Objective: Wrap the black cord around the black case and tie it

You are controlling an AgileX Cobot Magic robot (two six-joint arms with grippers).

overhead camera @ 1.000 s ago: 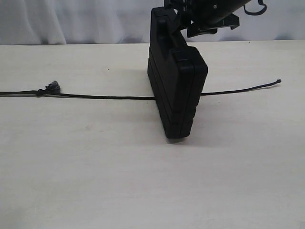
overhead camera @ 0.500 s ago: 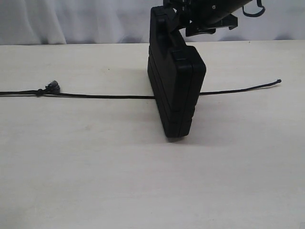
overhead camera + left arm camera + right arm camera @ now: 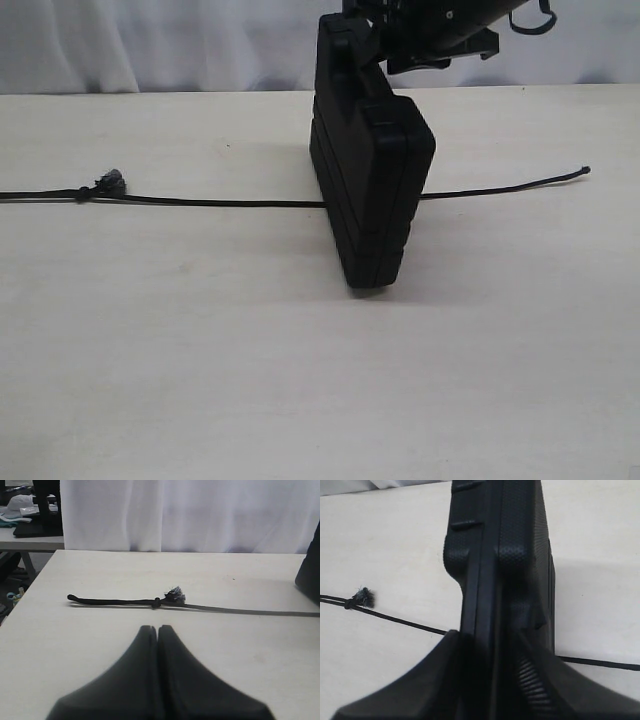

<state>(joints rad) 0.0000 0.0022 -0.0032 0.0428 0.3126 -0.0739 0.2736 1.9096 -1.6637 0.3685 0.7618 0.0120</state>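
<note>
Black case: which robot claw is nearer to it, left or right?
Right. The right claw clasps the top of the black case; the left claw, shut, hangs near the frayed knot of the black cord, apart from the case.

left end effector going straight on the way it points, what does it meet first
Likely the cord beside its frayed knot, lying across the path of the shut left end effector; height above the table is unclear.

Left gripper [image 3: 158,628]: fingers pressed together, nothing between them, held low. Right gripper [image 3: 487,637]: reaching from above, fingers clamped either side of case [image 3: 510,555].
</note>
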